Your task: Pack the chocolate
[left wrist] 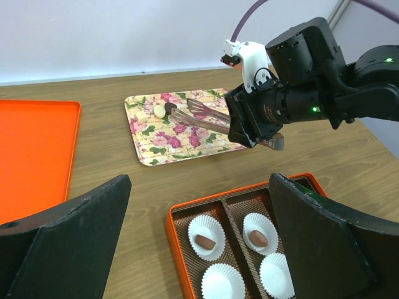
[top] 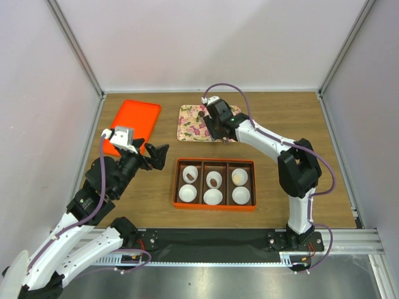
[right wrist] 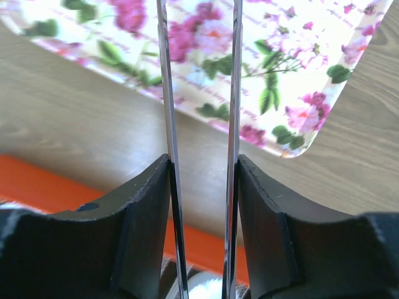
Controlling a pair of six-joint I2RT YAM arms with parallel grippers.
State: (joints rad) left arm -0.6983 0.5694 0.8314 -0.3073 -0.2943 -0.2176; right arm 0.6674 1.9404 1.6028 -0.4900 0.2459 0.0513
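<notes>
My right gripper (top: 216,126) is shut on metal tongs (left wrist: 198,114), whose two arms (right wrist: 167,93) stand apart between its fingers (right wrist: 274,230). The tong tips hover over a floral tray (top: 190,128), beside a dark chocolate (left wrist: 171,107) and a pale lump (left wrist: 161,111) lying on it. An orange box (top: 215,162) holds several white paper cups. Two of the cups hold brown chocolates (left wrist: 204,240) (left wrist: 258,237), and a third holds a pale piece (top: 237,178). My left gripper (top: 159,154) is open and empty, just left of the box.
A flat orange tray (top: 134,118) lies at the back left and also shows in the left wrist view (left wrist: 31,149). White walls close in the wooden table on three sides. The right arm arches over the table to the right of the box.
</notes>
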